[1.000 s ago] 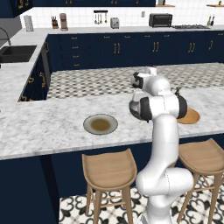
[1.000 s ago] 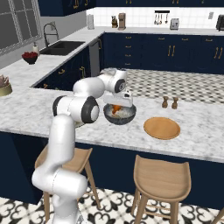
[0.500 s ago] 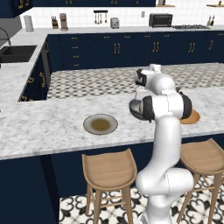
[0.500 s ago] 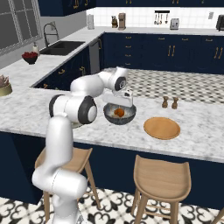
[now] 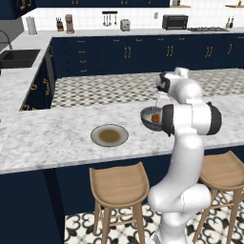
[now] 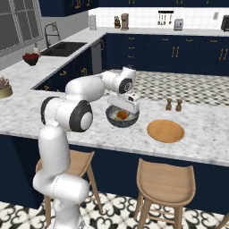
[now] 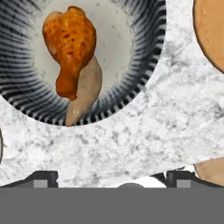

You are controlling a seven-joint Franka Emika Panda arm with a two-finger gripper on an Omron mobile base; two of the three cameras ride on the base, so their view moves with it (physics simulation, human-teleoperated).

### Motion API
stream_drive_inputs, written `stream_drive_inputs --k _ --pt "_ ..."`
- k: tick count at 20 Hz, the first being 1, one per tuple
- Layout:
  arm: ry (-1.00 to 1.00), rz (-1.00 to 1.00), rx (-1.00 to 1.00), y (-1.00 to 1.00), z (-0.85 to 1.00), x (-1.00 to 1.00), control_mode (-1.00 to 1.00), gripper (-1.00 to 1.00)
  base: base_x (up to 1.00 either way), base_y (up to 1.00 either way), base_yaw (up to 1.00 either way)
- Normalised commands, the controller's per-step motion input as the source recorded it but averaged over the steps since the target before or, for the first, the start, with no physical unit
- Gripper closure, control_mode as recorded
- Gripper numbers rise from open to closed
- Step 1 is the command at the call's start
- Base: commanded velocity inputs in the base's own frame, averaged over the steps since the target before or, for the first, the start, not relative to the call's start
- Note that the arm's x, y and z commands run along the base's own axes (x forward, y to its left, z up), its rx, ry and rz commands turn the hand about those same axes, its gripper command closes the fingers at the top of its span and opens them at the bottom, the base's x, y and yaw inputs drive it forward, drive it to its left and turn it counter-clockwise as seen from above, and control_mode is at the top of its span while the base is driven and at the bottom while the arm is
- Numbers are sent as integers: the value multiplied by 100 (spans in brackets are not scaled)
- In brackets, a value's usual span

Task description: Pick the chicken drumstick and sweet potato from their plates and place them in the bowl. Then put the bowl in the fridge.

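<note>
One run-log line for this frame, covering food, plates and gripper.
drumstick and sweet potato: in bowl | both plates: bare | gripper: open, above counter beside bowl | fridge step: not yet done

a home kitchen: navy cabinets [image 5: 119,55], marble counter [image 5: 47,138], sink [image 6: 65,48], toaster oven [image 5: 174,21].

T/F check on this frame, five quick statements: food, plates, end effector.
1. The glossy orange-brown chicken drumstick lies inside the deep dark ribbed bowl. True.
2. The dull tan sweet potato sits on the orange-tan wooden plate. False: it lies in the bowl, touching the drumstick.
3. The end effector is shut on the drumstick. False: it is open and holds nothing.
4. The grey-green ceramic plate carries no food. True.
5. The bowl stands inside the fridge. False: it stands on the white marble counter.
</note>
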Motion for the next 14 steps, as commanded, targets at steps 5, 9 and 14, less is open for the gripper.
stream_drive_inputs --k 5,9,14 --pt "0 -17 2 -20 -3 -34 -100 -100 0 0 0" --pt "0 -2 0 -3 -26 15 -100 -100 0 0 0" --pt "0 0 3 -9 -38 35 -100 -100 0 0 0"
